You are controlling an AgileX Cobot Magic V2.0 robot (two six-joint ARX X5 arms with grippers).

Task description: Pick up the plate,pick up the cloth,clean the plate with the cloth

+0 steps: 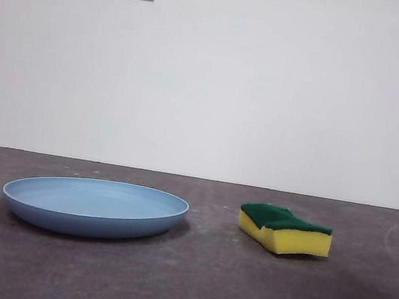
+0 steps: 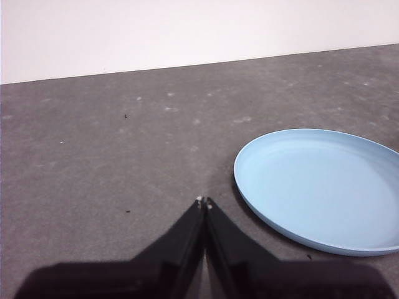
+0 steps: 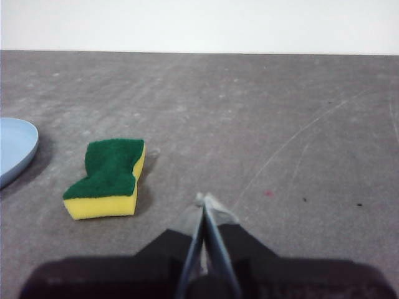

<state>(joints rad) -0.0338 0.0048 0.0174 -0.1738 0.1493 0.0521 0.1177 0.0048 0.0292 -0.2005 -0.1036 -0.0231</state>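
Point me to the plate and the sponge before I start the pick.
plate (image 1: 92, 201), front view, on the bare inner floor of the dish.
sponge (image 1: 283, 220), front view, on its green scouring top.

Even, soft light; faint shadows; sharp.
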